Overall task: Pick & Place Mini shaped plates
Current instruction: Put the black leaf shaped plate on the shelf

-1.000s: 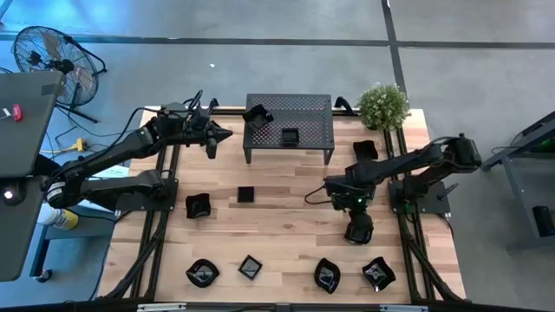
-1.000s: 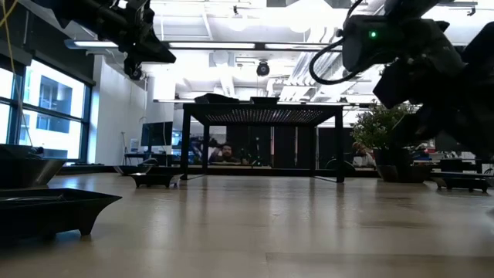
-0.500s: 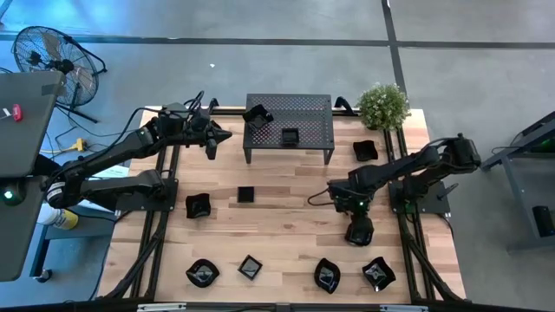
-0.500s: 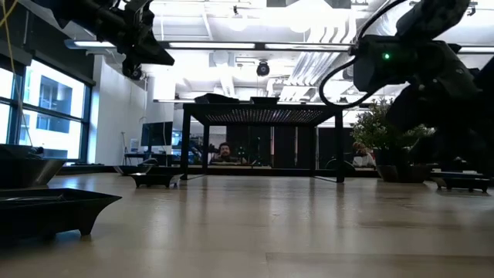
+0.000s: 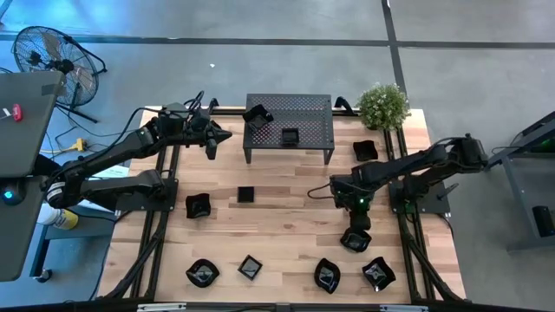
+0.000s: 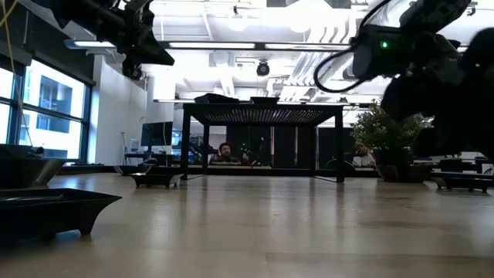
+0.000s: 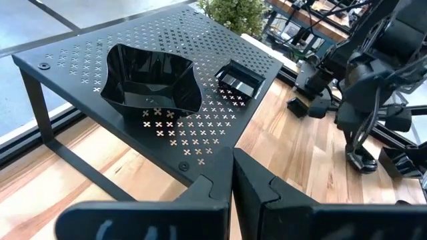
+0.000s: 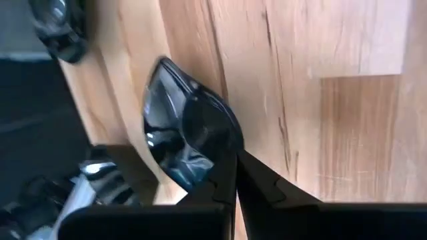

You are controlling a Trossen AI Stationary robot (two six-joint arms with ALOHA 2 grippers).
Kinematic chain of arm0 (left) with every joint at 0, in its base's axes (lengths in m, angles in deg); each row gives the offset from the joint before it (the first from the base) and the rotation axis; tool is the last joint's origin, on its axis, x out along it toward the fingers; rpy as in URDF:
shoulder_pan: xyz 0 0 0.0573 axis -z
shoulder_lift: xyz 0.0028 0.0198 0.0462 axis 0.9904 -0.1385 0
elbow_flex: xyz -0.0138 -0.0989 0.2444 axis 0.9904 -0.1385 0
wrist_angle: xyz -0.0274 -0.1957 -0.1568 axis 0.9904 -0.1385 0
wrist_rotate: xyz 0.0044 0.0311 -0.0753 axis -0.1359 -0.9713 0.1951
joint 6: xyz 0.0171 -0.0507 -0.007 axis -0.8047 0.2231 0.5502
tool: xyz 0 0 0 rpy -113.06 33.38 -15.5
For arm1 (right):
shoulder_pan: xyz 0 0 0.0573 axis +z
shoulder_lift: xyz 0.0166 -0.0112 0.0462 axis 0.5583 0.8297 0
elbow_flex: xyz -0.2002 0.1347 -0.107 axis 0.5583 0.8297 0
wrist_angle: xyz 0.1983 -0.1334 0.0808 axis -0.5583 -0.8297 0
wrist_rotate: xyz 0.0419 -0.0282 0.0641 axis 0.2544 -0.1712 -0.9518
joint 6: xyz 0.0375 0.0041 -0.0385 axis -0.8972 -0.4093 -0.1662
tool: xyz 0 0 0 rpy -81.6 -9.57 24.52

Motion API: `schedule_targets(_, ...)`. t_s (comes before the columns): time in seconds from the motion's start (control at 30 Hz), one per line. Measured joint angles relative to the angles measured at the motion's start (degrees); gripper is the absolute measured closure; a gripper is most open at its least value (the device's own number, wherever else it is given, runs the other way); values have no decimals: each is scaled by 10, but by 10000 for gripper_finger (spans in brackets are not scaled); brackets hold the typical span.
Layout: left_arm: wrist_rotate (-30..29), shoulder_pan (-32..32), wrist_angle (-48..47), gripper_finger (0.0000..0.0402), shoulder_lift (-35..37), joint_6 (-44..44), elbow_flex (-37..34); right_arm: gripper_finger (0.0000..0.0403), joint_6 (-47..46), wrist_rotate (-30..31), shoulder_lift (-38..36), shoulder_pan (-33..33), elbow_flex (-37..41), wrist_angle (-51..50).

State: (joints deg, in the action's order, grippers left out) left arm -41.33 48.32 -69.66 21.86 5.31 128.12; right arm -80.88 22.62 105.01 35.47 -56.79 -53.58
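The mini plates are glossy black dishes. Two sit on the perforated rack [image 5: 314, 117]: a flared square dish [image 7: 150, 77] and a small flat one [image 7: 235, 81]. Several more lie on the wooden table, among them a row along the near edge [image 5: 201, 273] [image 5: 327, 275] [image 5: 378, 273]. My left gripper [image 5: 225, 134] hangs shut in the air just left of the rack. My right gripper [image 5: 355, 219] is shut and points down over the table's near right part. Its wrist view shows a leaf-like dish [image 8: 190, 130] just beyond the fingertips [image 8: 235, 160].
A potted plant [image 5: 383, 106] stands at the far right corner, with one dish [image 5: 365, 150] in front of it. A small square dish [image 5: 246, 194] and a wavy one [image 5: 198, 205] lie in the middle left. Bare wood lies between the rack and the near row.
My right gripper has hardly moved. Its fingers have closed. The left arm and all the dishes but the one at my right gripper, which has shifted toward the near edge, have kept still.
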Motion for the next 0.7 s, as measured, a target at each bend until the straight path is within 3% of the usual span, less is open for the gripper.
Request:
schedule_targets(0.27,0,0,0,401,0,-9,0,382,-76,14,-60,13,0,-5)
schedule_targets(0.37,0,0,0,401,0,-9,0,343,-96,32,-57,50,0,-1)
schedule_targets(0.57,0,0,0,401,0,-9,0,245,-158,130,-38,96,0,0)
schedule_targets(0.7,0,0,0,401,0,-9,0,219,-195,155,-37,97,10,21)
